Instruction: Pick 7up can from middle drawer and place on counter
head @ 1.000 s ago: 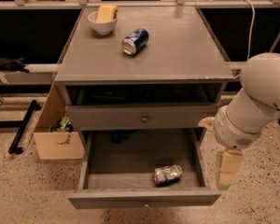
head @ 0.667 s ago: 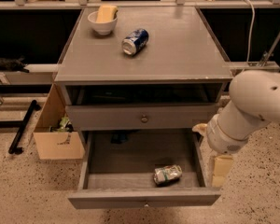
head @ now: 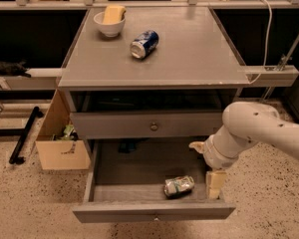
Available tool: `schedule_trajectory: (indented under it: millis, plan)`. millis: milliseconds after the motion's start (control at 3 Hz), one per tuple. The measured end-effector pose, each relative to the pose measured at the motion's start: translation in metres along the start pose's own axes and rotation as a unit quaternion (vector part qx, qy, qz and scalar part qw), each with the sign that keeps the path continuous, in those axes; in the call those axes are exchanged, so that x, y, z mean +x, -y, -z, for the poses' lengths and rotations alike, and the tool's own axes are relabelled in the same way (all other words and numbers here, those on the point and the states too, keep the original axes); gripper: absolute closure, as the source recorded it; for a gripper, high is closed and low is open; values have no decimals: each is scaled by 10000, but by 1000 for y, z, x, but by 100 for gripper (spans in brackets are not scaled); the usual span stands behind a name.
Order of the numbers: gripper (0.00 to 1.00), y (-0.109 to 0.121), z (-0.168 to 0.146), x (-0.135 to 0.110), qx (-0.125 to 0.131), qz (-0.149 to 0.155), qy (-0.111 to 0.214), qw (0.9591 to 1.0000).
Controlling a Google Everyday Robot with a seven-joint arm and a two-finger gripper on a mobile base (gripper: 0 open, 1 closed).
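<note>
The 7up can, silvery with a green and white label, lies on its side near the front right of the open middle drawer. The gripper hangs from the white arm just right of the can, low over the drawer's right side, pointing down. The counter is the grey top of the cabinet above.
A blue can lies on its side on the counter, next to a white bowl with a yellow sponge. A closed drawer front with a round knob sits above. A cardboard box stands on the floor at the left.
The arm and gripper have moved left and down, from outside the drawer's right side to just beside the 7up can. The can has not moved.
</note>
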State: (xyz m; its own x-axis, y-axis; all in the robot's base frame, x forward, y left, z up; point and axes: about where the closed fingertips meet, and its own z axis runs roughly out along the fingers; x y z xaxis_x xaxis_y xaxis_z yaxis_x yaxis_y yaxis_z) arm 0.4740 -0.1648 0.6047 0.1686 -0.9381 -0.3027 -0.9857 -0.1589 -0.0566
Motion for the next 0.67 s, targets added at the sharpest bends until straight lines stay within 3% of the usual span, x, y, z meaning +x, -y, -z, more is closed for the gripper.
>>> schedule_trajectory:
  millis: [333, 667]
  plan:
    - [0, 16, -46, 12, -110, 32, 188, 9998]
    - [0, 16, -46, 12, -110, 32, 188, 9998]
